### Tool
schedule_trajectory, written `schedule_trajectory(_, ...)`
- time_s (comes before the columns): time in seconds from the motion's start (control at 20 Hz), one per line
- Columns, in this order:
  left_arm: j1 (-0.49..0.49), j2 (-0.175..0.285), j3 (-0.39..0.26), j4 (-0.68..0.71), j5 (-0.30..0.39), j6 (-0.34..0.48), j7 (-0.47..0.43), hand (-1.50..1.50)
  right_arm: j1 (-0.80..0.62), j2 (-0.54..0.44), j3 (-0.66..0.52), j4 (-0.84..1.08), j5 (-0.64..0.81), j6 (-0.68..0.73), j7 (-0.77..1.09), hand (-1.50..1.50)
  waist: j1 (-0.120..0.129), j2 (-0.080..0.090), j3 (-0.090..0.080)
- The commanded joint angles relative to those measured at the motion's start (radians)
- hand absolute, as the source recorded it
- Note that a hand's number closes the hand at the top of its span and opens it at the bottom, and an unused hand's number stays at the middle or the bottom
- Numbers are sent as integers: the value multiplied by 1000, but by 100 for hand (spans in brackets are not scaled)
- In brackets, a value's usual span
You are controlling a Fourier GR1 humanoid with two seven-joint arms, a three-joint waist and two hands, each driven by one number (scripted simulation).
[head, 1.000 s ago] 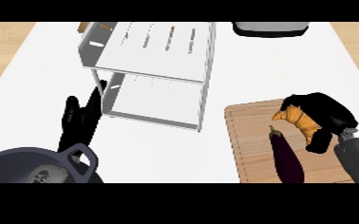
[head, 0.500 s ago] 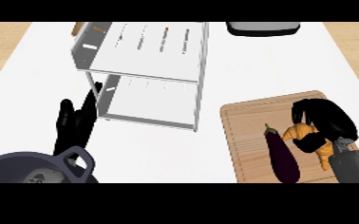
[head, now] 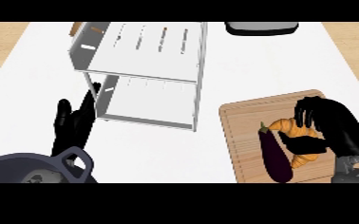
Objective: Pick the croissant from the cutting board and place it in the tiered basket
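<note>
A golden croissant (head: 297,129) lies on the wooden cutting board (head: 242,123) at the lower right. My right hand (head: 329,126) has its fingers and thumb curled round the croissant, hiding its middle part. A white tiered basket (head: 144,66) with a slotted upper shelf stands at the upper middle. My left hand (head: 71,123) rests open, fingers up, just left of the basket's lower shelf.
A dark purple eggplant (head: 275,154) lies on the board right beside the croissant. A dark grey pot with a handle (head: 42,166) sits at the lower left under my left hand. A black-rimmed grey pan (head: 261,27) stands at the back edge.
My right hand has stayed in about the same place on the board and its fingers are still curled round the croissant. The view has shifted slightly. The left hand has stayed in place.
</note>
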Motion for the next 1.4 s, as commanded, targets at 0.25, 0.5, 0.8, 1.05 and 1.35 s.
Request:
schedule_trajectory(0.25, -56, -31, -29, 27, -5, -51, -41, 0, -203, 115, 27, -387, -97, 108, 302, 150, 25, 10, -8)
schedule_trajectory(0.5, -51, -49, -28, 97, -26, -58, -106, 0, -480, 152, 33, -390, -139, 219, 569, 150, 34, 12, -9)
schedule_trajectory(0.8, -91, -31, -26, 90, -9, -86, -75, 0, -801, 271, 62, -128, -87, 153, 696, 150, 46, 16, -8)
schedule_trajectory(1.05, -124, -44, -29, 84, -9, -62, -36, 0, -987, 331, 18, 129, -65, 93, 676, 150, 49, 17, -7)
schedule_trajectory(1.35, -59, -44, -63, 47, -33, -48, -77, 0, -1181, 337, -21, 401, -103, 53, 659, 150, 56, 16, -7)
